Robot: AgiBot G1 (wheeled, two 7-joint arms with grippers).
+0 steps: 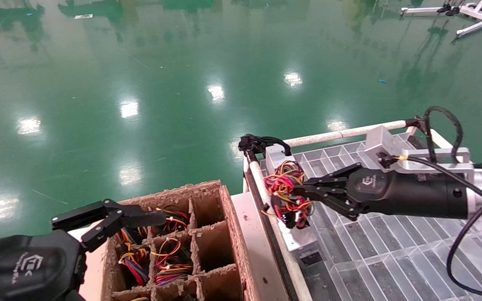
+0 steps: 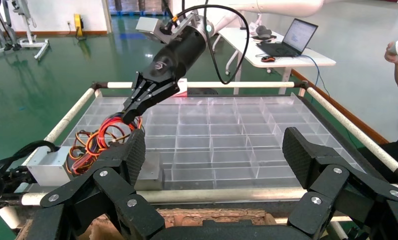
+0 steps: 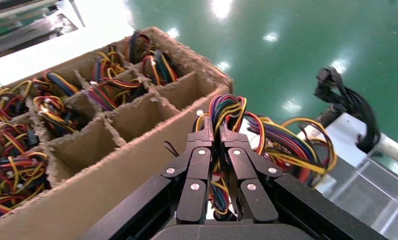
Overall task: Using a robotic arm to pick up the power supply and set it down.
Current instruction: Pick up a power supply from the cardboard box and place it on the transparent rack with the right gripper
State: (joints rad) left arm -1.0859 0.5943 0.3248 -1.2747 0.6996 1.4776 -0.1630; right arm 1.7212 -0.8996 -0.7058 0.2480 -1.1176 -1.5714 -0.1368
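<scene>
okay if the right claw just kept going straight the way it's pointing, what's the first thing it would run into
The right claw is already shut on the wire tangle of the power supply, so it would first push further into those wires. Beyond them looks like the cart's white rail, though depth is unclear.

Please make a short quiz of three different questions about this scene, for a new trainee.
1. True or false: the right end effector is shut on the wires of the power supply.
2. The left end effector hovers over: A) the cardboard box; B) the clear tray; C) the green floor.
3. Fill in: the power supply lies at the edge of the ____ tray.

Key: 1 true; 2 A; 3 clear.
</scene>
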